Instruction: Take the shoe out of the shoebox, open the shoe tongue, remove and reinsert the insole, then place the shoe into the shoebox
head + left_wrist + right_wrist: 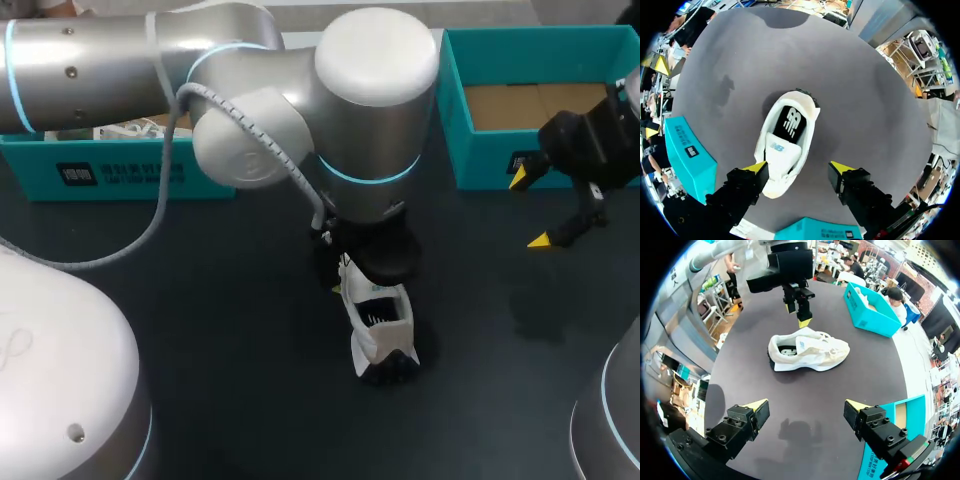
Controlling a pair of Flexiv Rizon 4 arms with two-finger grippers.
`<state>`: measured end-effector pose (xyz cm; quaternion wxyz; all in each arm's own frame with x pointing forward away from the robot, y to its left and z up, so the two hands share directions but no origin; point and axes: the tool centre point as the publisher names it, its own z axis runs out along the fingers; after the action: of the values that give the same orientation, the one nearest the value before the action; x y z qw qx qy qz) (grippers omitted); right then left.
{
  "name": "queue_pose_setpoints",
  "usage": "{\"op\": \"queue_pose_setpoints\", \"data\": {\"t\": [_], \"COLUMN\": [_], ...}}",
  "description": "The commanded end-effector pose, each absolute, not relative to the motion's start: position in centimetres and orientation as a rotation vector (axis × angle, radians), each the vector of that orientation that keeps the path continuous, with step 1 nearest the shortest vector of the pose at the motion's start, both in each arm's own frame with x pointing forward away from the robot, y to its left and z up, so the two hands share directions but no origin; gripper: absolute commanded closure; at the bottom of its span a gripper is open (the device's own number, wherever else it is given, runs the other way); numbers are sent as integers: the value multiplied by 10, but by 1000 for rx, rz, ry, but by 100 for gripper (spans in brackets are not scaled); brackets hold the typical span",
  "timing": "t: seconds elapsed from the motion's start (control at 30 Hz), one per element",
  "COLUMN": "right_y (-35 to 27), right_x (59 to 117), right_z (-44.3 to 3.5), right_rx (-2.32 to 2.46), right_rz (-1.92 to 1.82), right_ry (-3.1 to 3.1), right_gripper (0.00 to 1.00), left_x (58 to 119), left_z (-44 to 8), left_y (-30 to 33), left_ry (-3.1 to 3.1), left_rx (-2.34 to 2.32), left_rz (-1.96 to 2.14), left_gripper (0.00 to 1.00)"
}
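In the head view, the white sneaker stands on the dark table at centre frame with its long axis running up and down the picture. The left arm reaches in directly over it and hides its own fingers. The right gripper hangs spread and empty at the right edge, in front of the teal shoebox, well apart from the shoe. In the left wrist view, the left gripper is spread wide with nothing held. Its fingers straddle the sneaker's toe end, and the black insole shows at the heel opening farther ahead. I cannot tell whether either finger touches the sneaker. In the right wrist view, the right gripper gapes wide. The sneaker lies broadside well ahead of it, under the left gripper, which is clearly the nearer tool.
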<state>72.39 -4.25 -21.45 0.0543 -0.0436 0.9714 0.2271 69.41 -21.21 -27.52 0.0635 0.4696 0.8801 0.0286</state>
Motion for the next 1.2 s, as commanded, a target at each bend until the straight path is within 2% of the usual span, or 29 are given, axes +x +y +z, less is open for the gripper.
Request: {"op": "queue_pose_setpoints", "data": {"t": [0.03,0.13,0.33,0.63,0.73,0.77,0.8,0.83,0.87,0.9,1.03,1.13,1.2], "right_y": [-42,-42,-42,-42,-42,-42,-42,-42,-42,-42,-42,-42,-42], "right_x": [724,724,724,724,724,724,724,724,724,724,724,724,724], "right_z": [-215,-215,-215,-215,-215,-215,-215,-215,-215,-215,-215,-215,-215], "right_rx": [-131,-131,-131,-131,-131,-131,-131,-131,-131,-131,-131,-131,-131], "right_rz": [685,685,685,685,685,685,685,685,685,685,685,685,685], "right_ry": [2952,2952,2952,2952,2952,2952,2952,2952,2952,2952,2952,2952,2952], "right_gripper": [0,0,0,0,0,0,0,0,0,0,0,0,0], "left_x": [694,694,671,651,645,642,640,640,637,636,630,627,626], "left_z": [-276,-276,-279,-284,-289,-291,-292,-294,-296,-297,-302,-310,-314], "left_y": [-205,-205,-211,-217,-223,-225,-227,-229,-232,-233,-239,-245,-249], "left_ry": [2650,2650,2928,2963,2937,2942,2923,2924,2933,2922,2900,2887,2886], "left_rx": [1420,1420,724,-206,-323,-311,-353,-366,-358,-400,-518,-602,-586], "left_rz": [65,65,-57,-82,-130,-135,-159,-170,-193,-212,-240,-262,-274], "left_gripper": [0,0,0,0,27,43,45,45,36,34,31,19,18]}}
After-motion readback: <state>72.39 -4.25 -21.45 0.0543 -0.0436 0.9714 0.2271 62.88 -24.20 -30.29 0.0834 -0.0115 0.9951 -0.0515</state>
